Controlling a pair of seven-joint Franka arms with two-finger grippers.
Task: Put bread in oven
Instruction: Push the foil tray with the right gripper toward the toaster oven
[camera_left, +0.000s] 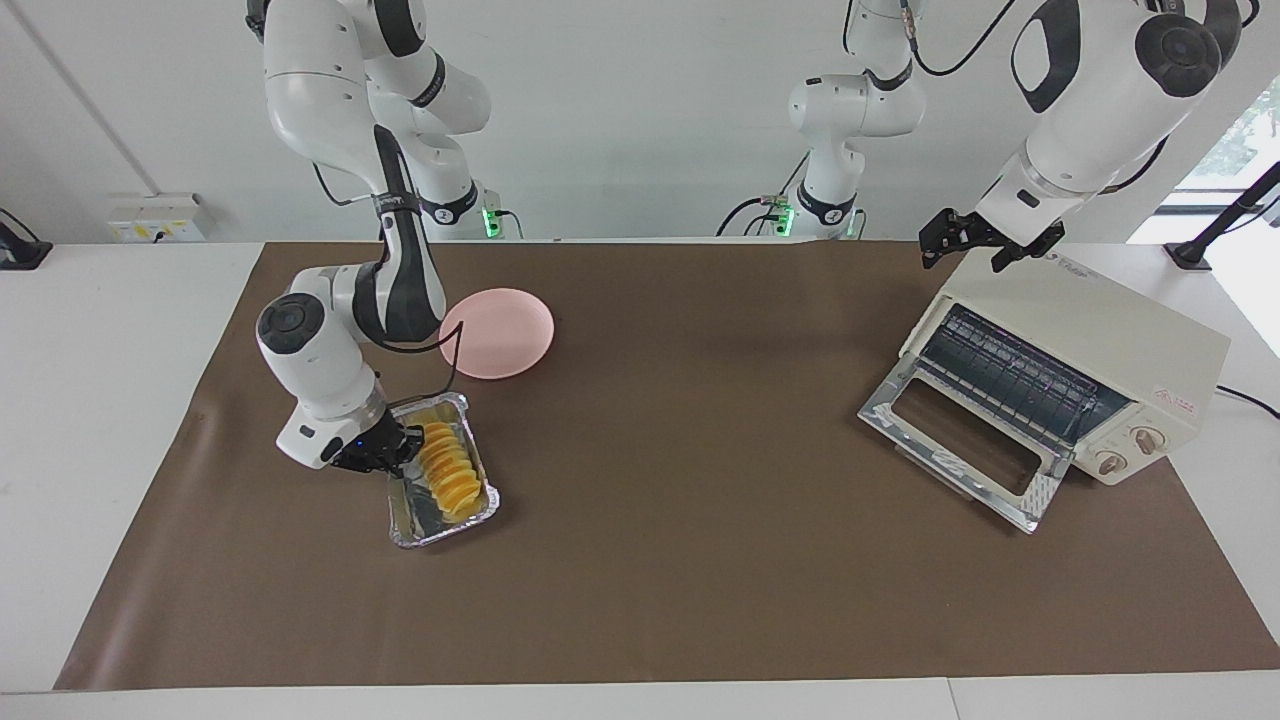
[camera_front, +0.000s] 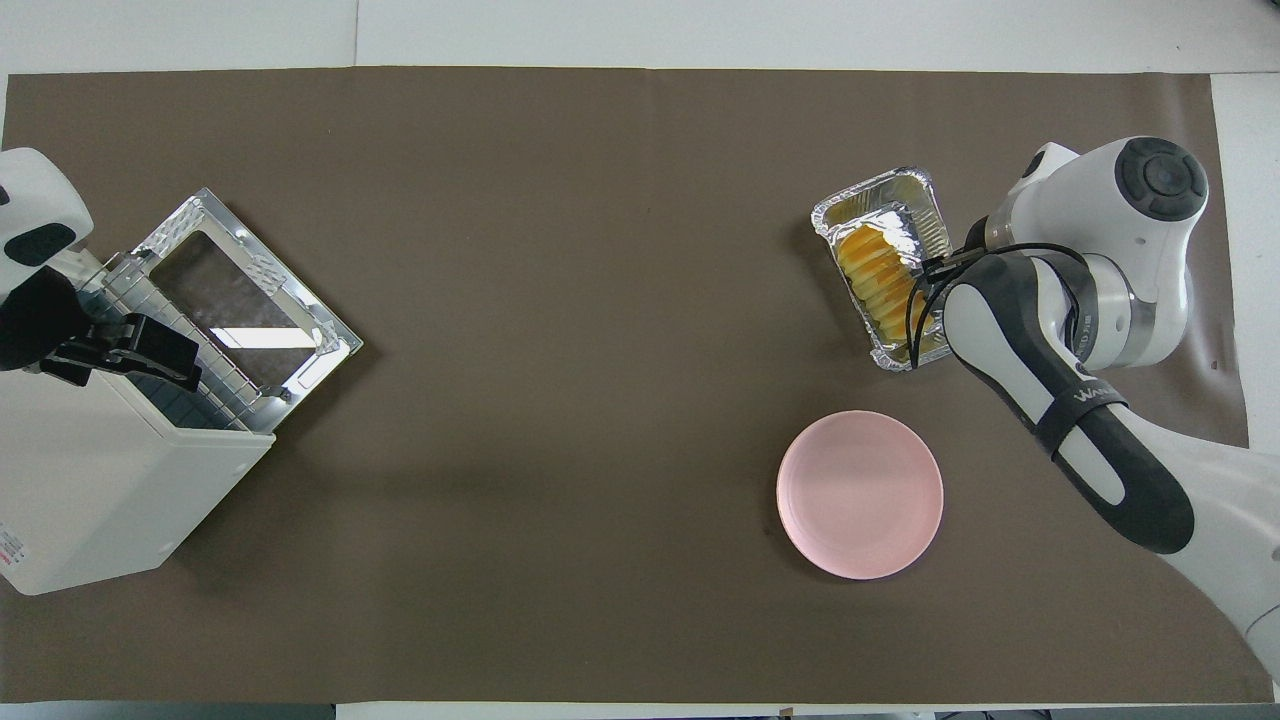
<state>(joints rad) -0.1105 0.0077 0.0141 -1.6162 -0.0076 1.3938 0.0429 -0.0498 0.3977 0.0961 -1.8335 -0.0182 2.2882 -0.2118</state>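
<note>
Beside the foil tray (camera_left: 402, 512), the right gripper (camera_left: 402, 446) has closed fingers, perhaps pinching its rim beside the bread (camera_left: 449, 469); over the oven (camera_left: 1090, 345), the left gripper (camera_left: 975, 245) waits open.

R gripper (camera_left: 400, 447) sits low at foil tray (camera_left: 478, 513) rim; tray wall + bread (camera_left: 449, 468) just beside it, pink plate (camera_left: 497, 333) near. From there toward oven (camera_left: 1090, 350): bare mat, door down, mouth unblocked. L gripper (camera_left: 980, 243) hangs over oven opening and rack.
</note>
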